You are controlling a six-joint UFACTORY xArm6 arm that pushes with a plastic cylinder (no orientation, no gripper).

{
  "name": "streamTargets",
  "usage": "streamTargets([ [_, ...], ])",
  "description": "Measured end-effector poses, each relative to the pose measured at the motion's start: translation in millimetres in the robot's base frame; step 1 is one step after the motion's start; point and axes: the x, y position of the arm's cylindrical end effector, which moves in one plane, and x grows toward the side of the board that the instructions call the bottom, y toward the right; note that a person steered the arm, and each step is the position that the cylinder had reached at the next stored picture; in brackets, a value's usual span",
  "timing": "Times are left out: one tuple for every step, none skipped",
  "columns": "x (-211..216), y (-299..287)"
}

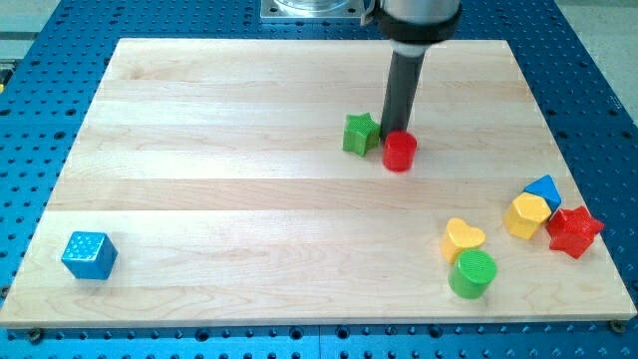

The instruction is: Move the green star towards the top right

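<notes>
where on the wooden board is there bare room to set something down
Free: the wide stretch between the blue cube and green star, and the top-left area. Crowded: my tip wedged between the star and red cylinder; bottom right holds the yellow heart and green cylinder.

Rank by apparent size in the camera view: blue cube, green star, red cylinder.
1. blue cube, though it sits nearest the view's bottom, which may inflate it.
2. green star and red cylinder look alike; no ranking.

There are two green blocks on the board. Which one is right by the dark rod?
The green star, near the board's middle. My tip sits just to its right, between it and the red cylinder. The green cylinder stands far off, toward the view's bottom right.
</notes>
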Motion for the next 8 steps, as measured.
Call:
streamTargets([
  [61.2,-2.7],
  [77.6,-2.7],
  [76.7,-35.1],
  [49.7,-66.5],
  [15.1,-44.6],
  [-10.8,-2.5],
  [-43.7,28.2],
  [-57.6,11.4],
])
